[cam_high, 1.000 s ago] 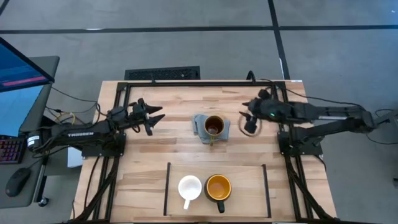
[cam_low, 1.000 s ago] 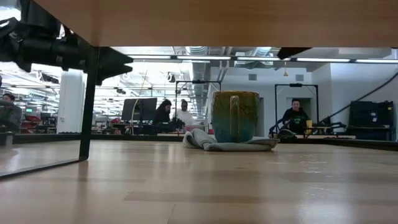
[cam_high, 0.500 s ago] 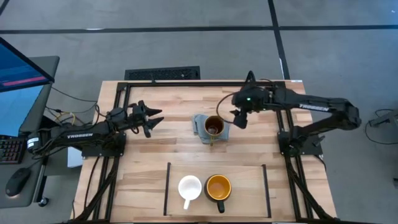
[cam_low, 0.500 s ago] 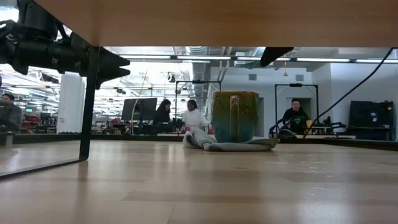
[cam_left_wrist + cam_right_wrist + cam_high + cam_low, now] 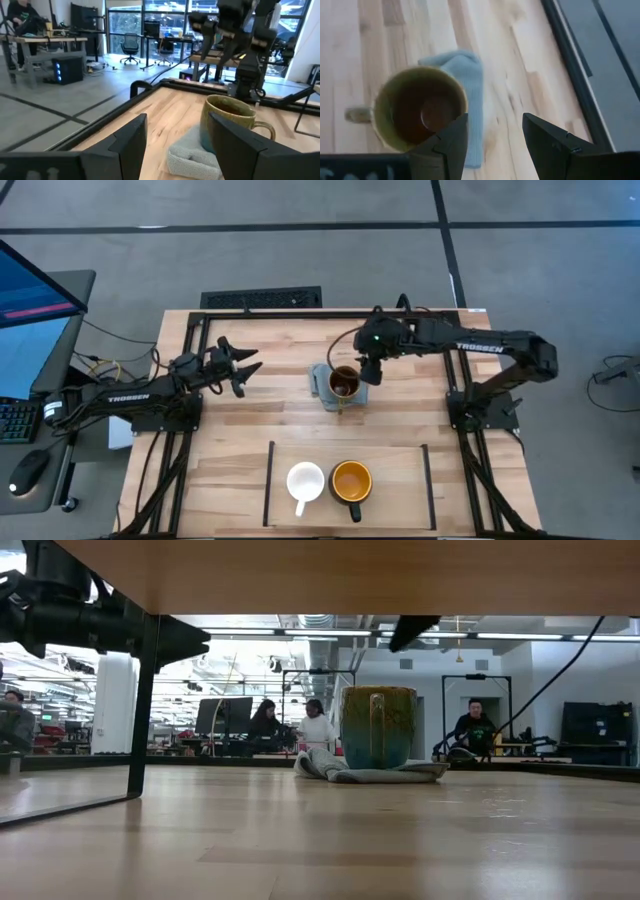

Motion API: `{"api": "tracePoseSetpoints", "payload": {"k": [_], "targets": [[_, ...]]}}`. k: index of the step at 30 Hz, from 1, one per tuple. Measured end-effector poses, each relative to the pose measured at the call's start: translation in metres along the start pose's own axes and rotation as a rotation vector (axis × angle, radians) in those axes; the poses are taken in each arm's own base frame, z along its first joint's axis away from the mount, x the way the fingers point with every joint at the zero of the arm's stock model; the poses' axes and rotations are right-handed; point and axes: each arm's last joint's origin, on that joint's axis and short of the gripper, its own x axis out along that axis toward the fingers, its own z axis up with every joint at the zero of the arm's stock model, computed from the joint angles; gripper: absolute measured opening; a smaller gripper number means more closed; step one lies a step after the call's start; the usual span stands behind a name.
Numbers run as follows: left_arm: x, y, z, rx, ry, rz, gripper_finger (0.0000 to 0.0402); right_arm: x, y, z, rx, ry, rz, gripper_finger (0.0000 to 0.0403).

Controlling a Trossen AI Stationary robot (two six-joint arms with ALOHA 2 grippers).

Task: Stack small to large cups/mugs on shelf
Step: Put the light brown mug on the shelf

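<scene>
Right claw (image 5: pixel 366 372) hovered, fingers apart, over the far-centre of the surface (image 5: pixel 250 430), just above the rim of the brownish-gold mug (image 5: pixel 343 384) on the grey cloth (image 5: pixel 322 376). Best lowered one finger inside the rim, squeezed firmly, lifted clear of the cloth. Shelf (image 5: pixel 400 480) at the near edge already held white mug (image 5: pixel 305 479) and dark mug (image 5: pixel 351 480). Left claw (image 5: pixel 243 370) waited apart, left side.

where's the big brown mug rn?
High view: the brown mug stands on the grey cloth at the table's middle, behind the shelf, with the open right gripper above its right rim.
</scene>
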Motion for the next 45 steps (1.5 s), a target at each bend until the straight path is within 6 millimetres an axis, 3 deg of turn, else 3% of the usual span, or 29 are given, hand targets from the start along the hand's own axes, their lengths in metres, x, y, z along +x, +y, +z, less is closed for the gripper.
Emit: {"api": "tracePoseSetpoints", "payload": {"k": [8,14,23,41,45], "targets": [[0.000,0.001,-0.006,-0.028,0.065,0.008,0.0197,0.002,0.013,0.028,-0.050,0.090,0.049,0.0210],[0.000,0.001,-0.010,-0.053,0.102,0.012,0.0197,0.017,0.019,0.030,-0.102,0.224,0.147,0.0210],[-0.001,0.001,-0.012,-0.065,0.121,0.014,0.0197,0.030,0.020,0.032,-0.208,0.212,0.162,0.0210],[-0.001,0.001,-0.013,-0.060,0.134,0.015,0.0197,0.031,0.023,0.037,-0.084,0.173,0.198,0.0210],[-0.001,0.001,-0.013,-0.059,0.138,0.016,0.0197,0.044,0.027,0.034,-0.091,0.216,0.207,0.0210]]}}
